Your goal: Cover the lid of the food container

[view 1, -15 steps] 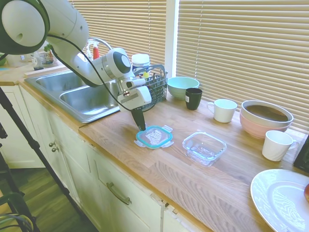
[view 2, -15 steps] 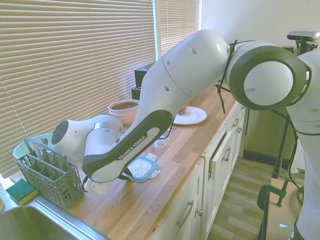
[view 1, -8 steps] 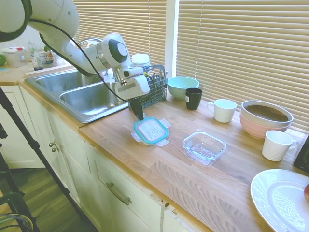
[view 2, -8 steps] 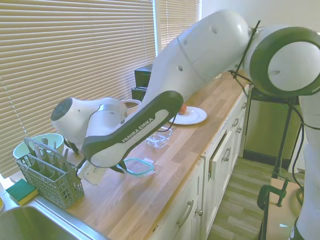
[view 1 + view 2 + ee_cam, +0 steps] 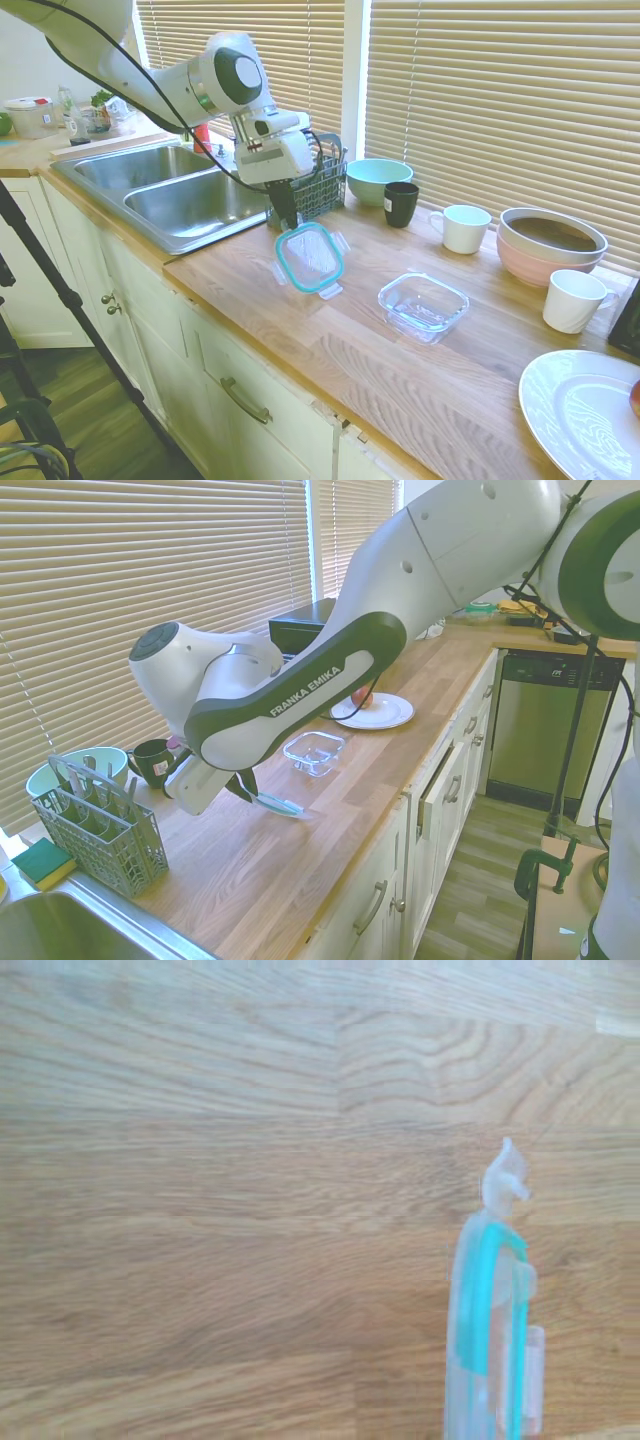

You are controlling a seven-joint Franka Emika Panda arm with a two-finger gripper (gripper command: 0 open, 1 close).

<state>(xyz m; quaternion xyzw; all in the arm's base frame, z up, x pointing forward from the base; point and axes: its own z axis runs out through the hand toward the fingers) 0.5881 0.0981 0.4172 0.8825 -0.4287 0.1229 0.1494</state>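
Lid [image 5: 311, 257] pinched in end effector [image 5: 288, 219], airborne; food container [image 5: 423, 303] empty

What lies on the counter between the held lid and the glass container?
Nothing: in the first exterior view only bare counter separates the lid from the container.

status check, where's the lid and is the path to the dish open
End effector shut on teal-rimmed clear plastic lid, lid lifted off wooden counter, hanging tilted. Clear glass square dish uncovered, empty, beside lid. Nothing between lid and dish.
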